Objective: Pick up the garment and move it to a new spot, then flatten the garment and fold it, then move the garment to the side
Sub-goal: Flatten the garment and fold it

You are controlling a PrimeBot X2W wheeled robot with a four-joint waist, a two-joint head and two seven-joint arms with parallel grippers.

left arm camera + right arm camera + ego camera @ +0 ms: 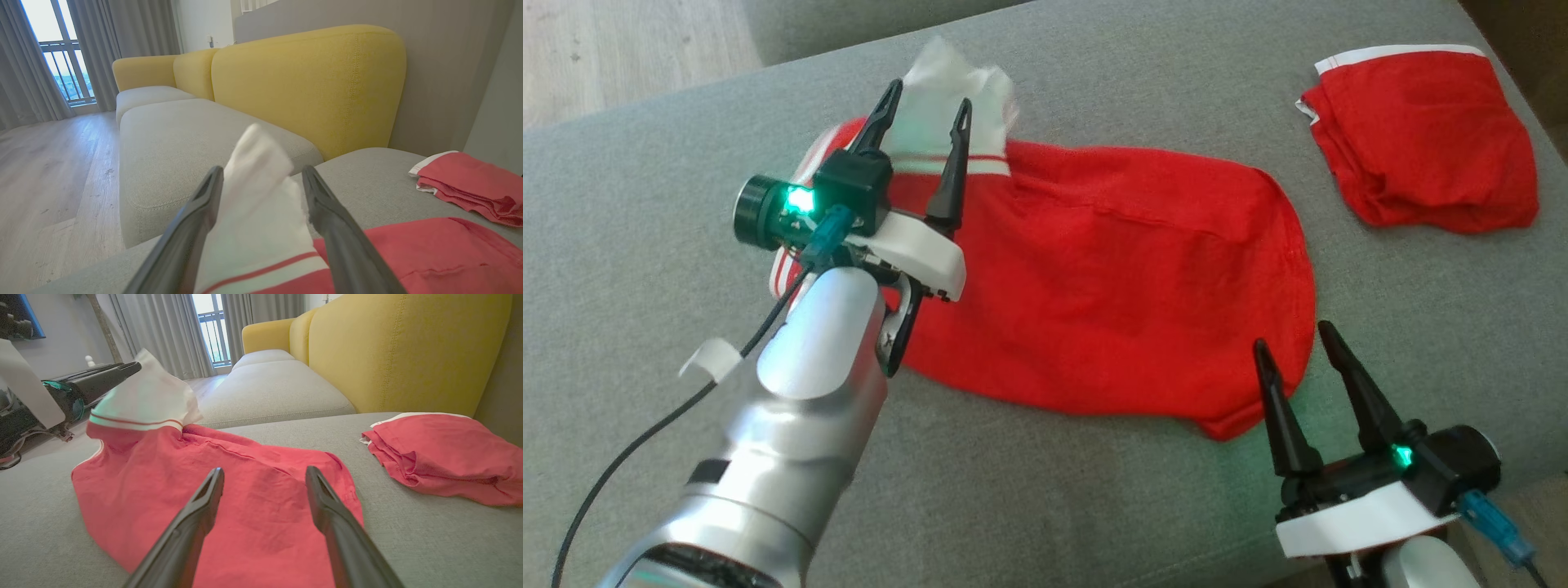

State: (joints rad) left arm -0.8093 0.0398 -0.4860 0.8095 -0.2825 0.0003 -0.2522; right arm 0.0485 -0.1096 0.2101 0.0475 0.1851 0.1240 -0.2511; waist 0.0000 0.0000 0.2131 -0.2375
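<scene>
Both grippers stand spread at the red garment (1111,286), which lies mostly flat on the grey seat cushion (1045,506).

Nearest, the right gripper (1293,335) hovers at the garment's near right hem, fingers wide apart and pinching nothing; its wrist view looks along them across the wrinkled red cloth. The silvery left forearm (800,408) covers the garment's left edge from the head camera. Beyond it the left gripper (931,92) is also spread, with the garment's white collar part (257,196) standing up between its fingers; whether they touch it I cannot tell. Right of the garment and well apart lies a second, folded red garment (1421,139). The wrist views add what stands behind the garment: a yellow backrest (310,81), further grey cushions, the wooden floor (53,171) and a curtained window (57,49).
</scene>
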